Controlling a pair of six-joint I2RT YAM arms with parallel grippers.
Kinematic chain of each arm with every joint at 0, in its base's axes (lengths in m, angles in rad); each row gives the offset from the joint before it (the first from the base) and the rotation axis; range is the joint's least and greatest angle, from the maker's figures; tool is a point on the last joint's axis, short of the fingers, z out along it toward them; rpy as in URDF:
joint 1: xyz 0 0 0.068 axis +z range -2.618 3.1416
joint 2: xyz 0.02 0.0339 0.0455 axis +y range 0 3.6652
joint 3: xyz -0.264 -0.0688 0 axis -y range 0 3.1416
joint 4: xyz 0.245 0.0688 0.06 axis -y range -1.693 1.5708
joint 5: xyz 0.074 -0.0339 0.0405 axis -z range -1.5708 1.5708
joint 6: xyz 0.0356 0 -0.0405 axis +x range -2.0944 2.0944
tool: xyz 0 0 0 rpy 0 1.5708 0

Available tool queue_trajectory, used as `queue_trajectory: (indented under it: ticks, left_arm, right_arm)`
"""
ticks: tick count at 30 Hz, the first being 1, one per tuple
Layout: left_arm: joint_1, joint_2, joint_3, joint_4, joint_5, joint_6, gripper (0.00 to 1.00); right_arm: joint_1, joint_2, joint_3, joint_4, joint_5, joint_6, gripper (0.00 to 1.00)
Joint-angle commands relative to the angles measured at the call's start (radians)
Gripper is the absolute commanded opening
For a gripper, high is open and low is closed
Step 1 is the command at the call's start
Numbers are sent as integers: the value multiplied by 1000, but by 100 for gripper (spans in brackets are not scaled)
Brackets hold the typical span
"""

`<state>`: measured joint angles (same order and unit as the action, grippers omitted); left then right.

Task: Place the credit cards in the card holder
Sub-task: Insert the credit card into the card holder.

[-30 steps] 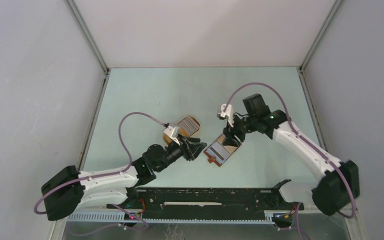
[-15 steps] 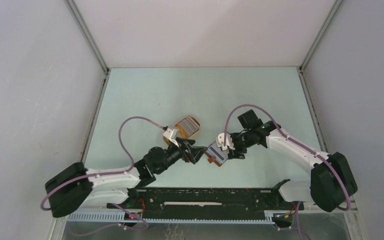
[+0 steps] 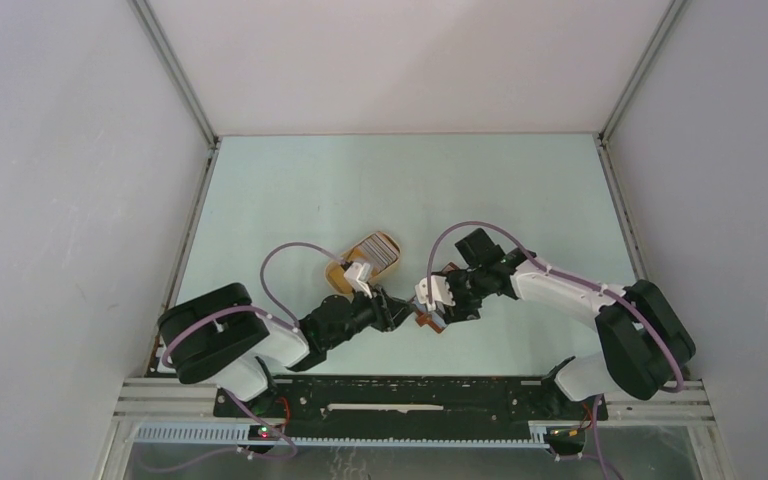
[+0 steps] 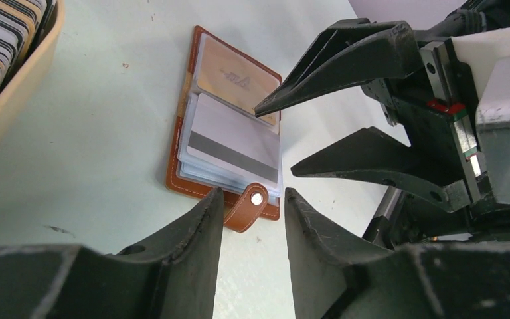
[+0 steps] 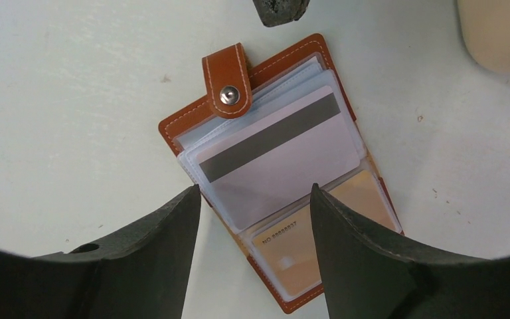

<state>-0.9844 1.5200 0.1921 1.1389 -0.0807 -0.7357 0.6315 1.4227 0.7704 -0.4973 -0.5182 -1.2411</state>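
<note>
The reddish-brown card holder (image 5: 172,129) lies open on the table, strap tab (image 5: 227,80) with snap toward the left arm. Its clear pockets show a white card with a dark stripe (image 5: 272,166) and an orange card (image 5: 319,246). My right gripper (image 5: 255,189) is open and empty, just above the holder's middle. My left gripper (image 4: 254,193) is open and empty, low by the strap tab (image 4: 246,206), facing the right gripper (image 4: 275,139). From above, the holder (image 3: 423,322) is mostly hidden under the right gripper (image 3: 440,305), with the left gripper (image 3: 392,312) beside it. More credit cards (image 3: 378,252) stand edge-on in a tray.
The tan oval tray (image 3: 341,280) sits just beyond the left gripper; its rim shows in the left wrist view (image 4: 13,100) and the right wrist view (image 5: 498,33). Grey enclosure walls ring the pale green table (image 3: 400,180). The black rail (image 3: 410,395) lies at the near edge.
The right gripper has swung down from beyond the holder to right over it. The left arm has folded in, its gripper staying beside the strap tab. The holder has not moved.
</note>
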Motion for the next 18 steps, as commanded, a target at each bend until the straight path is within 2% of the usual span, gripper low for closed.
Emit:
queue_trajectory:
  ticks: [1, 18]
  left_arm:
    - [6, 2, 44, 1, -54, -27, 44]
    - [7, 37, 60, -12, -57, -28, 43]
  right_arm:
    - [16, 9, 0, 43, 21, 20, 70]
    - [59, 51, -8, 73, 82, 32, 77]
